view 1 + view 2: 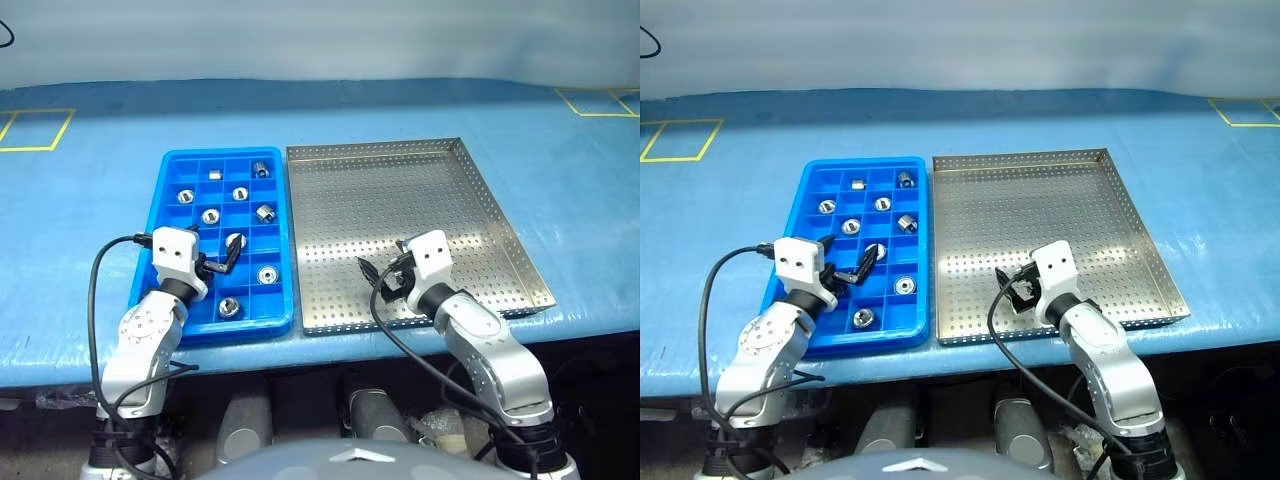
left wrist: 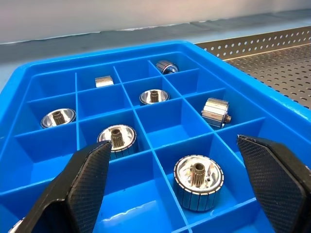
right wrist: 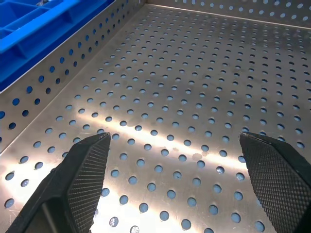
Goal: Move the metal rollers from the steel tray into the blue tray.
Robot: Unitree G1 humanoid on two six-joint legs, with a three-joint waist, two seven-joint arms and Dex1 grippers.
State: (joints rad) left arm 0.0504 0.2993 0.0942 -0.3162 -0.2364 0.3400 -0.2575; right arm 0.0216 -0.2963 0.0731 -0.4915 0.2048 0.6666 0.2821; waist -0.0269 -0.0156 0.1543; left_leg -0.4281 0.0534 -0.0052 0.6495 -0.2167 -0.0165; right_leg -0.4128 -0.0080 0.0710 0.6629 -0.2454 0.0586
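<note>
The left gripper (image 1: 222, 262) hangs over the near part of the blue tray (image 1: 170, 172), jaws spread wide and holding nothing. Its wrist view shows a metal roller (image 2: 198, 182) lying in a compartment between the two fingers, one (image 2: 117, 141) just past the finger (image 2: 87, 184) and others farther back; the head views show nine metal rollers (image 1: 266, 212), each in its own compartment of the blue tray. The right gripper (image 1: 385, 279) hovers over the near part of the steel tray (image 1: 500, 215), jaws equally wide and empty. Its wrist view shows bare perforated floor between its fingers (image 3: 279, 177), the blue tray's wall beside the steel rim. No writing is readable
</note>
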